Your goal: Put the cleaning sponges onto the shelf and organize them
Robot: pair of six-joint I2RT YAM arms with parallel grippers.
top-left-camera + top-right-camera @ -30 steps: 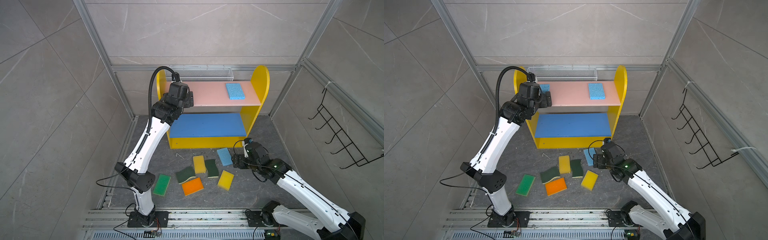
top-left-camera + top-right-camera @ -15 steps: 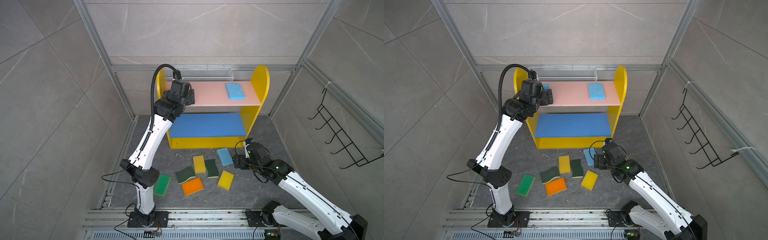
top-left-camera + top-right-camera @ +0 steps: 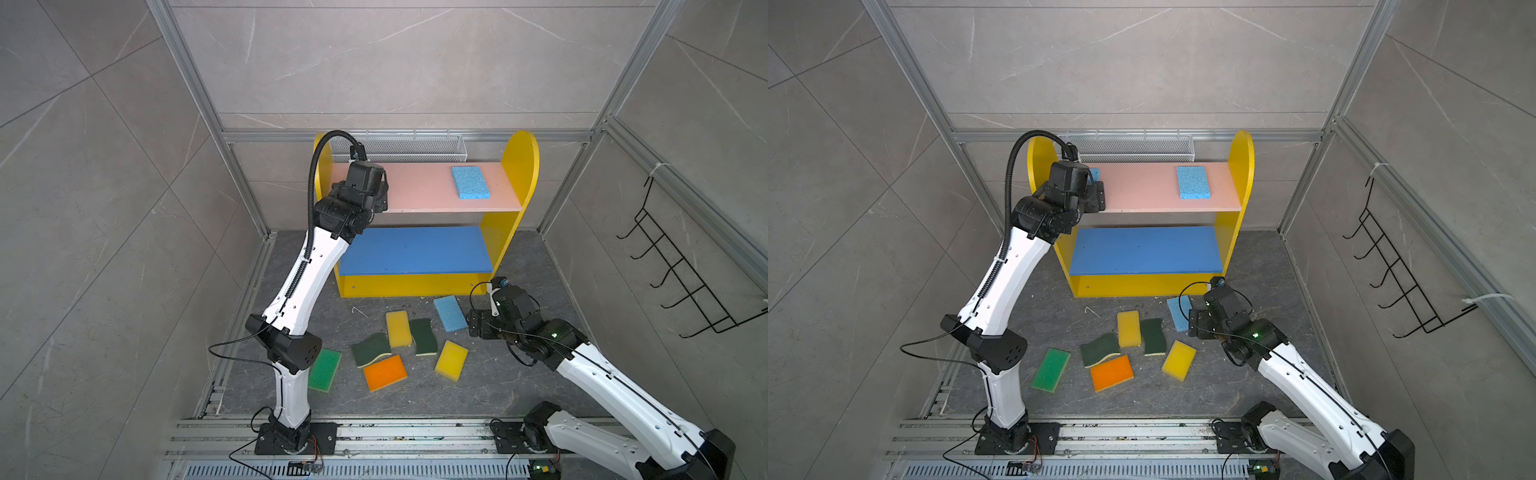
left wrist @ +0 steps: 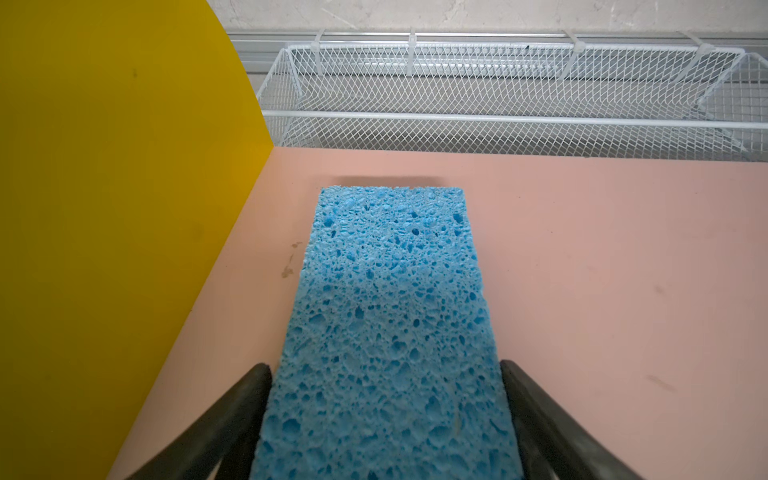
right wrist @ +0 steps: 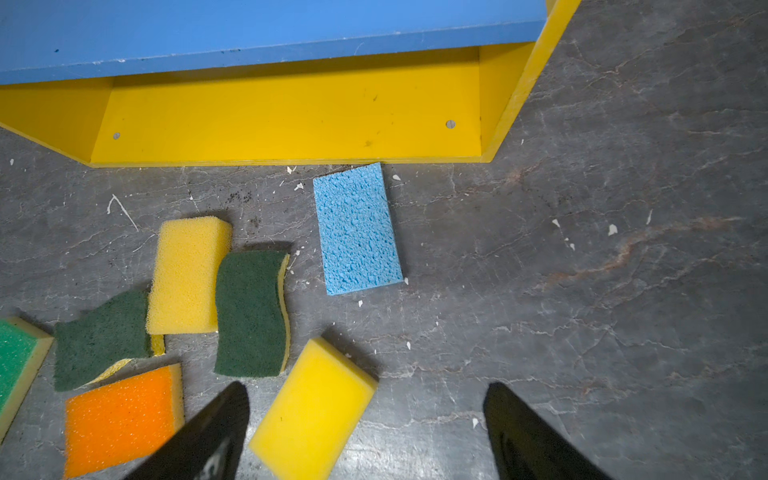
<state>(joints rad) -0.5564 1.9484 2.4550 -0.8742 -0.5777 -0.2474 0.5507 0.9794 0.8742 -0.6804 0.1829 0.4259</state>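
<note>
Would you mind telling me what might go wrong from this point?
The left gripper closely flanks the light blue sponge on the pink board; pulling back could drag it off. The open right gripper hangs over a yellow sponge off-centre between its fingers; closing may catch only a corner.

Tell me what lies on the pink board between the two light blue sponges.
Nothing. In both top views the pink board is bare between the left sponge, which the left gripper straddles, and the right sponge.
</note>
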